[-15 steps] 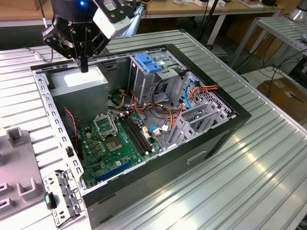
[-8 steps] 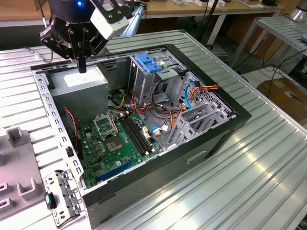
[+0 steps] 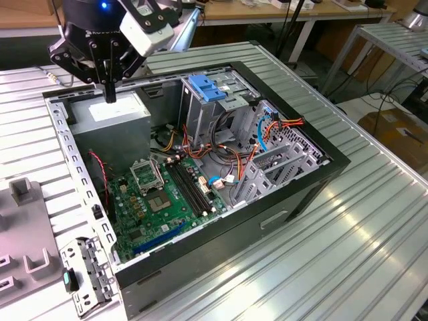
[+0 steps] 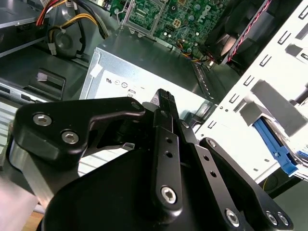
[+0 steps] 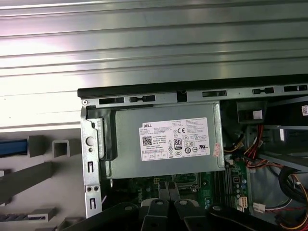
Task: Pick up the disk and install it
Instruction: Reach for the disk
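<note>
The tool (image 3: 110, 93) hangs closed and empty over the power supply (image 3: 110, 115) inside the open computer case (image 3: 338, 164). The disk (image 5: 12, 147) seems to stand on edge in the grey fixture (image 5: 43, 173) on the surface beside the case; the first wrist view cuts it off at one blue side rail. It is probably rigid, fairly heavy, smooth-faced and shock-sensitive, so best pinched across its plastic rails

Blue side rail of disk (image 5: 12, 147) (image 4: 275, 147) visible in both wrist views; sits in grey holder (image 5: 53, 159), outside computer case (image 5: 91, 159).
</note>
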`<state>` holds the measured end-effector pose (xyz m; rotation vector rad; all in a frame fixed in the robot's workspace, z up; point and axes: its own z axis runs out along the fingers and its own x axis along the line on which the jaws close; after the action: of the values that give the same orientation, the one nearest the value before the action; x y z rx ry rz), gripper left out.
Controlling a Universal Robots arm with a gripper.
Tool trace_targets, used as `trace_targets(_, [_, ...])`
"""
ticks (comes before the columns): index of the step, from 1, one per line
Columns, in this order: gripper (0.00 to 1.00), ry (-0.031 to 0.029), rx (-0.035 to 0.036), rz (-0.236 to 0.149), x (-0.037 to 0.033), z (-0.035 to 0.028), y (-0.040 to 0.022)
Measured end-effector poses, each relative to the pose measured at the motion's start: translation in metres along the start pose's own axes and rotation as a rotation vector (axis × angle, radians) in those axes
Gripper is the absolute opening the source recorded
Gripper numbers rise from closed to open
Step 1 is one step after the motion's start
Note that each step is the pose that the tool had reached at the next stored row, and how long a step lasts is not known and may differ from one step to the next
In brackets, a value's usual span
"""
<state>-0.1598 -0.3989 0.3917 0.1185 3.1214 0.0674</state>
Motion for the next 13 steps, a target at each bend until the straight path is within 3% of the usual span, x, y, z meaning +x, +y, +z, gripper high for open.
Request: trace_targets(13, [0.11, 0.0009, 0.0001, 0.0, 0.0099, 0.0002, -0.0008])
